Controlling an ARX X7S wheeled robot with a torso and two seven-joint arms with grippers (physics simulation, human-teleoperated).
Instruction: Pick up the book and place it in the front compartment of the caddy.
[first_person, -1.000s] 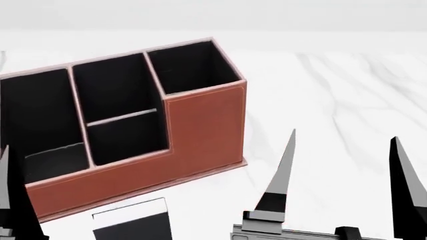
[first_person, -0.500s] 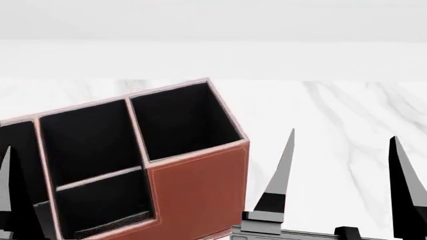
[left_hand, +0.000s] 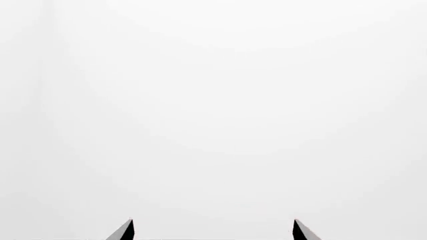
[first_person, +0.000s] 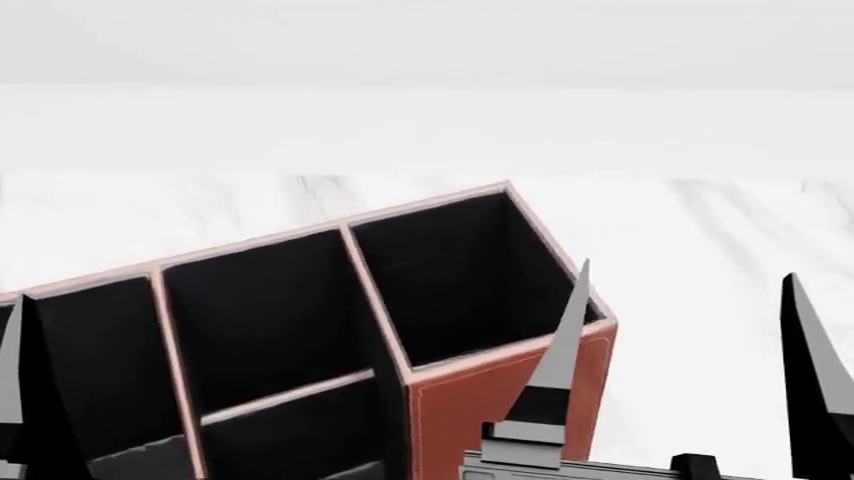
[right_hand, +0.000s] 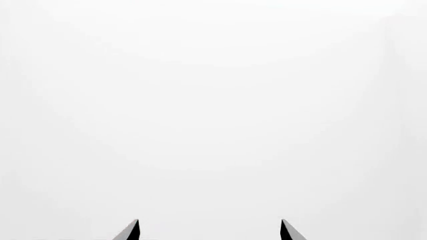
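The right gripper (first_person: 687, 375) is standing wide, its two dark pointed fingers sticking up well apart at the near edge of the head view with nothing between them. The right wrist camera is showing the same thing: two finger tips (right_hand: 133, 230) spread wide, only blank white beyond them. The left gripper (left_hand: 212, 231) is also spread wide in its own wrist view, tips far apart and gripping nothing; in the head view only one of its fingers (first_person: 24, 400) is showing, at the edge of the picture.

The caddy (first_person: 501, 395) is sitting on the white marble table (first_person: 694, 240), lying angled between the two grippers, its reddish-brown end wall just behind the right gripper's inner finger, which is overlapping that corner. Whether they are touching, I cannot tell. The front compartment (first_person: 260, 320), black-lined and tall-walled, is sitting in front of the low cross divider (first_person: 287, 397), nearer the left gripper than the right. The narrow end cell (first_person: 461, 275) is closest to the right gripper.

The book is showing in none of the views.
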